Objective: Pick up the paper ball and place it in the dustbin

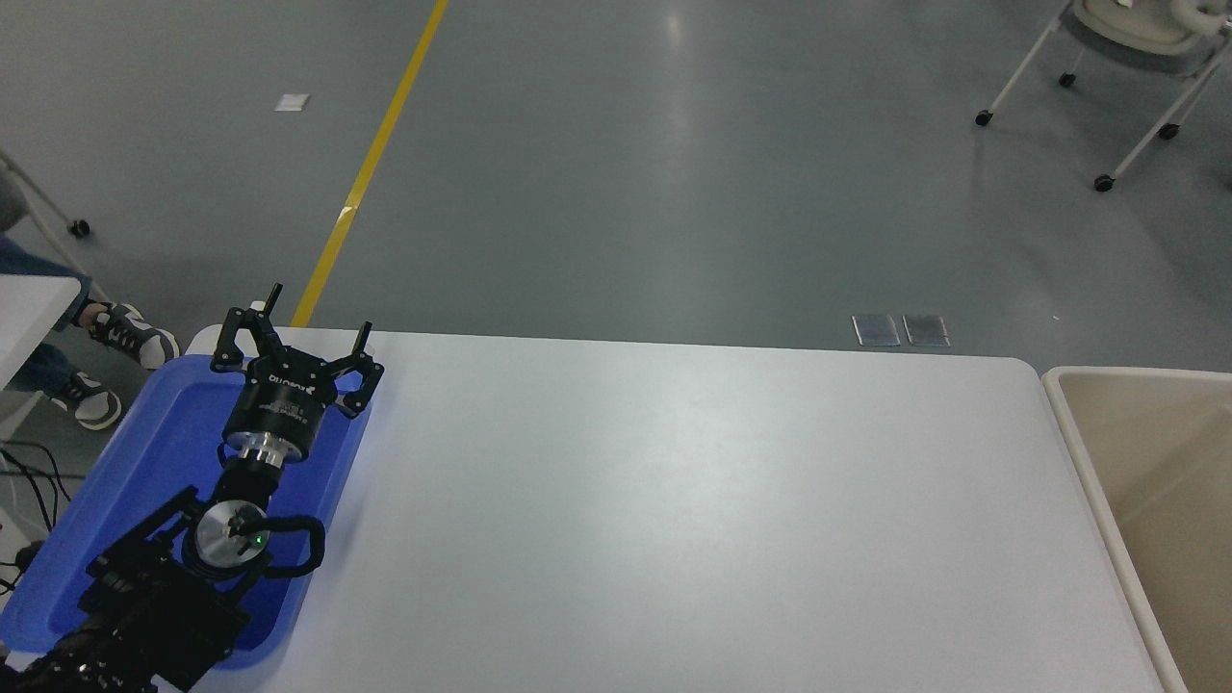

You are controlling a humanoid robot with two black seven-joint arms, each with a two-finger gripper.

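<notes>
head view — left gripper [295, 339] splayed over blue tray [144, 462]

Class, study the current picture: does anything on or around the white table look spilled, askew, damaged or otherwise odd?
Nothing stands out. The white table is bare and unmarked, the dustbin stands square against its right end, and the left hand is open above the blue tray. The paper ball and the right hand are out of view.
</notes>
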